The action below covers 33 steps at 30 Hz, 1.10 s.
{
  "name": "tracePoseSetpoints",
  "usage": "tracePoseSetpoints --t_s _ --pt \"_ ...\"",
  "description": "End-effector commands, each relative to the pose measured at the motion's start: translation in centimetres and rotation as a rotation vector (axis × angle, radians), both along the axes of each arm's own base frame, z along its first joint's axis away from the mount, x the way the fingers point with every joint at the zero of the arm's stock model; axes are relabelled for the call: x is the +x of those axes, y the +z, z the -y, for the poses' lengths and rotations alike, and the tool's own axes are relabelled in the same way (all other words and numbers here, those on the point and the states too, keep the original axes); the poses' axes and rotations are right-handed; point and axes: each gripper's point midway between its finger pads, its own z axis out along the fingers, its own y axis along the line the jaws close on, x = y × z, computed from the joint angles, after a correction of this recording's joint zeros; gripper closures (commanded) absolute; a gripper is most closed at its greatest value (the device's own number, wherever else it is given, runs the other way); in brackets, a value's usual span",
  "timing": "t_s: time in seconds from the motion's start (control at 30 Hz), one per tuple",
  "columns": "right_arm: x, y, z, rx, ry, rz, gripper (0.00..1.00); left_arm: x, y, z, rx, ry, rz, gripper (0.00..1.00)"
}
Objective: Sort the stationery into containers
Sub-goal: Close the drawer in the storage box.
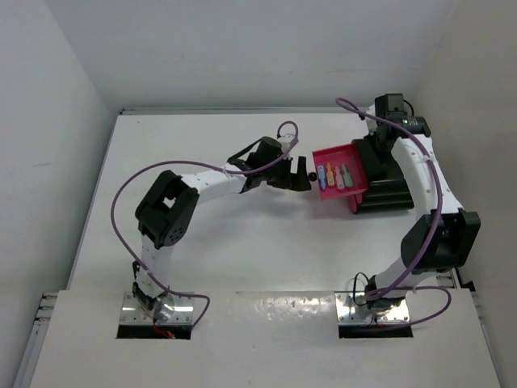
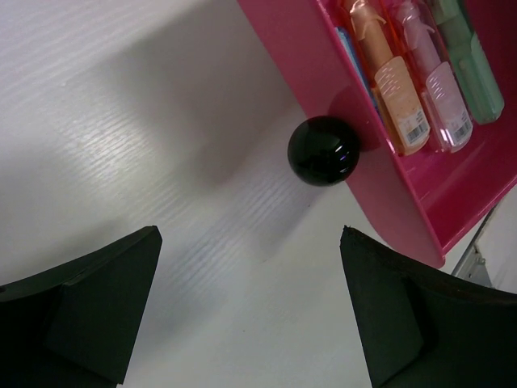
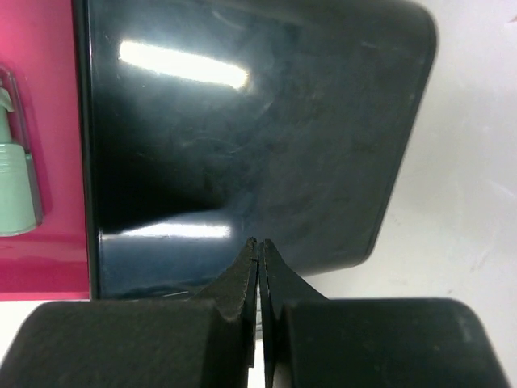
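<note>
A magenta drawer [image 1: 354,183] stands pulled out to the left of the black box [image 1: 388,187]. In it lie stubby blue [image 1: 322,173], orange [image 1: 330,174], pink [image 1: 339,177] and mint [image 1: 347,173] pieces. My left gripper [image 1: 300,179] is open and empty, just left of the drawer's round black knob [image 1: 312,176]. In the left wrist view the knob [image 2: 323,150] sits ahead of the gripper [image 2: 249,234], not between the fingers, on the drawer front [image 2: 388,202]. My right gripper [image 3: 258,242] is shut and empty, over the box top [image 3: 242,121]; the mint piece [image 3: 14,186] shows at the left.
White walls bound the table at the back and both sides. Purple cables [image 1: 121,194] loop along both arms. Lower drawers of the box [image 1: 380,204] are mostly in view beside the right arm.
</note>
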Motion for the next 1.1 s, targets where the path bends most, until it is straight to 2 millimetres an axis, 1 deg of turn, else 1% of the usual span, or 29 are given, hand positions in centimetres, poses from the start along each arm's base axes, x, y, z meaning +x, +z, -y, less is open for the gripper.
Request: tracePoseSetpoints --t_s 0.0,0.17,0.2,0.33,0.43,0.53,0.73,0.77,0.83,0.87,1.03,1.07 --pt "-0.3 -0.8 -0.4 0.057 -0.014 -0.021 1.0 0.8 1.6 1.6 -0.065 0.02 0.012 0.0" --pt "-0.9 -2.1 -1.3 0.123 -0.012 -0.072 1.0 0.8 2.3 3.1 -0.119 -0.004 0.014 0.0" --pt "-1.2 -2.3 -0.5 0.134 -0.042 -0.084 1.0 0.8 2.4 3.4 -0.128 -0.008 0.016 0.0" --pt "-1.4 -2.6 -1.0 0.192 -0.053 -0.111 1.0 0.7 3.7 5.1 -0.183 -0.032 0.033 0.0" --pt "-2.0 -3.3 -1.5 0.238 -0.061 -0.145 1.0 0.6 3.8 6.1 -0.195 -0.049 0.035 0.0" --pt "-2.6 -4.0 -1.9 0.285 -0.072 -0.178 1.0 0.4 4.1 6.7 -0.2 -0.058 0.045 0.0" --pt "-3.0 -4.8 -2.8 0.371 -0.083 -0.228 1.0 0.6 3.6 7.3 -0.199 -0.072 0.052 0.0" --pt "-3.1 -4.8 -2.8 0.378 -0.086 -0.235 1.0 0.9 4.0 7.5 -0.207 -0.073 0.063 0.0" --pt "-3.2 -5.0 -3.1 0.397 -0.084 -0.246 1.0 1.0 4.0 7.8 -0.213 -0.08 0.068 0.0" --pt "-3.3 -5.1 -3.1 0.4 -0.083 -0.254 1.0 1.2 4.4 8.0 -0.221 -0.082 0.077 0.0" --pt "-3.7 -5.4 -3.2 0.407 -0.083 -0.274 1.0 1.3 4.4 9.3 -0.231 -0.1 0.092 0.0" --pt "-3.6 -5.5 -3.6 0.429 -0.075 -0.278 1.0 1.2 4.5 9.6 -0.234 -0.106 0.093 0.0"
